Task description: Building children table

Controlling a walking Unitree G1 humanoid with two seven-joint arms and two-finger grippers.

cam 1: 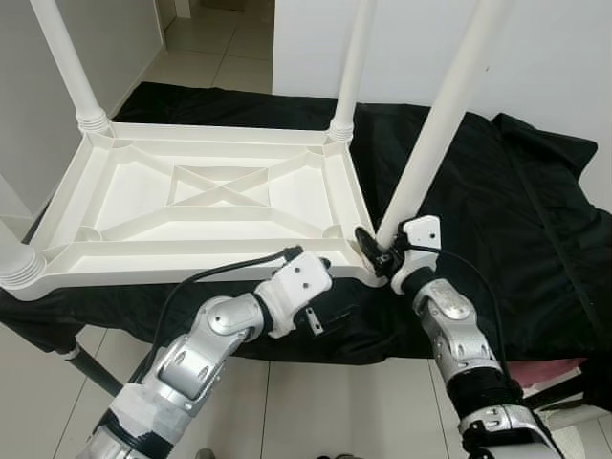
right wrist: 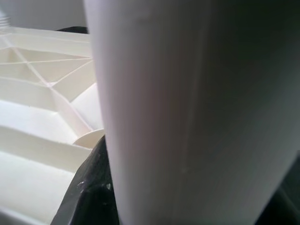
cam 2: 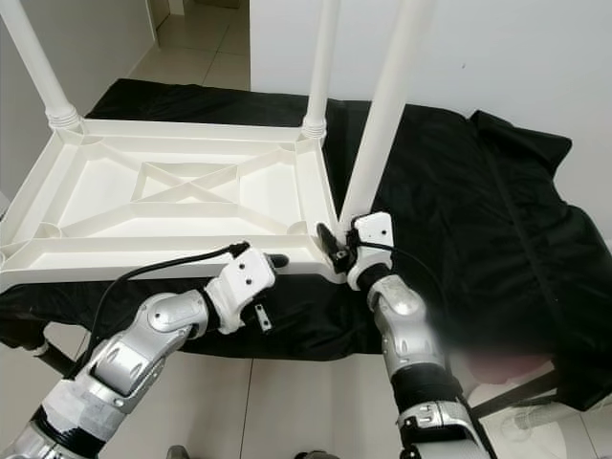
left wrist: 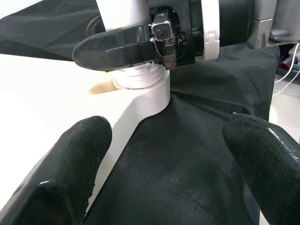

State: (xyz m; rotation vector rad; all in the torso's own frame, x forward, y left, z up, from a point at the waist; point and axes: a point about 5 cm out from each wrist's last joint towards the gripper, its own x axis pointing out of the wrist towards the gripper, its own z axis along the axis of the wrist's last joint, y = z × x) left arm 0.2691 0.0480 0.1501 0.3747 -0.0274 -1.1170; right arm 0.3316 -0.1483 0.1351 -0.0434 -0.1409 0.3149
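Black cloth (cam 1: 497, 201) carries the upturned tabletop (cam 1: 206, 206), three legs seated; right gripper (cam 1: 382, 251) clamps the fourth leg (cam 1: 435, 134) lower right, left gripper (left wrist: 164, 154) spread.

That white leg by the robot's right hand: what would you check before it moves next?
1. Right gripper clamped on the fourth leg near its base: ok.
2. Leg upright in the corner socket: ok.
3. Leg fully seated: cannot tell.
4. Left gripper open, beside the upturned tabletop edge, holding nothing: ok.
5. Other three legs standing in their corners: ok.
6. Tabletop resting on the black cloth: ok.
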